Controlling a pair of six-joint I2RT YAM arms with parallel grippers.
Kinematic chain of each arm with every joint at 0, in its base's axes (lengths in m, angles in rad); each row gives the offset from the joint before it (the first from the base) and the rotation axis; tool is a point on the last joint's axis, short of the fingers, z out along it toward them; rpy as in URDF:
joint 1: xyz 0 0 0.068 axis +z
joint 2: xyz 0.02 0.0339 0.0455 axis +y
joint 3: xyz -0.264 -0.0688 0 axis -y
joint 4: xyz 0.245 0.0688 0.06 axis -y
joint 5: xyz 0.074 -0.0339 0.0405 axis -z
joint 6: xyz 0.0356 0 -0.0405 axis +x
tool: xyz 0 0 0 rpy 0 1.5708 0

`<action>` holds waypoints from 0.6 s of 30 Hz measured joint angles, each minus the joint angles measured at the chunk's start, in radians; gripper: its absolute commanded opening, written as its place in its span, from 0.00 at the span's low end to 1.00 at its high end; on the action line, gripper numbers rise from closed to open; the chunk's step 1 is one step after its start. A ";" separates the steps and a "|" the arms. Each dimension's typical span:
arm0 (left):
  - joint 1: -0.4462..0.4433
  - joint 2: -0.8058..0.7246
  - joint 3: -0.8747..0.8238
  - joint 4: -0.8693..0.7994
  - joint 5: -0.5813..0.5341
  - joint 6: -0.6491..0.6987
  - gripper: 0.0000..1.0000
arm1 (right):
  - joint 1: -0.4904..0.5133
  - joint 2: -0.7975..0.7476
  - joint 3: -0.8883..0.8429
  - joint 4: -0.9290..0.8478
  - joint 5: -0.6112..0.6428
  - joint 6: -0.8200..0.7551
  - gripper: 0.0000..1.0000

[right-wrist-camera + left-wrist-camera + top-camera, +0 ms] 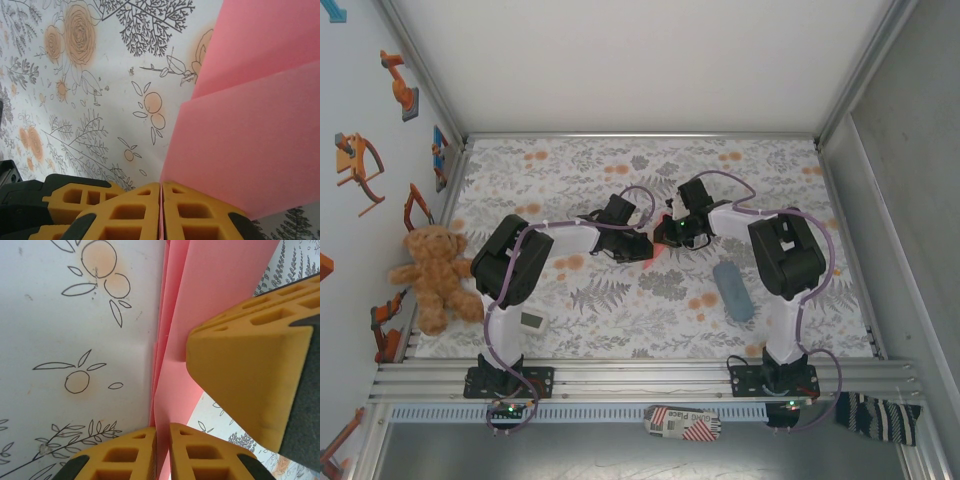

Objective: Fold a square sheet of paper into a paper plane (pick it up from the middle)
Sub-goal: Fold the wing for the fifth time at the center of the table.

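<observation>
Right fingers [157, 212]: yellow plastic, moulded with open cells, pressed together on the lower edge of the square sheet of paper [250, 130]. Left fingers [150, 457]: same make, slightly open, around the sheet's creased edge. Sheet: thin, matte, salmon-pink, folded into overlapping layers, between both arms at mid-surface. Surface [620, 310]: pale cloth, floral print. Grey-blue oblong pouch [732, 290]: flat, well apart from the sheet.

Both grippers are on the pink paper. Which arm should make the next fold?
Right, probably. The left gripper is slightly open around the stacked crease of the paper. The right gripper is shut where two flaps fan out, so it can swing one over.
</observation>
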 measured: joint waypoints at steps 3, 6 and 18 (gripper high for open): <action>0.000 0.000 0.000 0.000 0.000 0.000 0.16 | 0.000 0.000 0.000 -0.008 0.012 0.001 0.10; 0.000 0.000 0.000 0.000 0.000 0.000 0.16 | 0.000 0.001 0.000 -0.013 0.021 0.001 0.10; 0.000 0.000 0.000 0.000 0.000 0.000 0.16 | 0.000 0.035 0.026 -0.027 0.022 0.000 0.10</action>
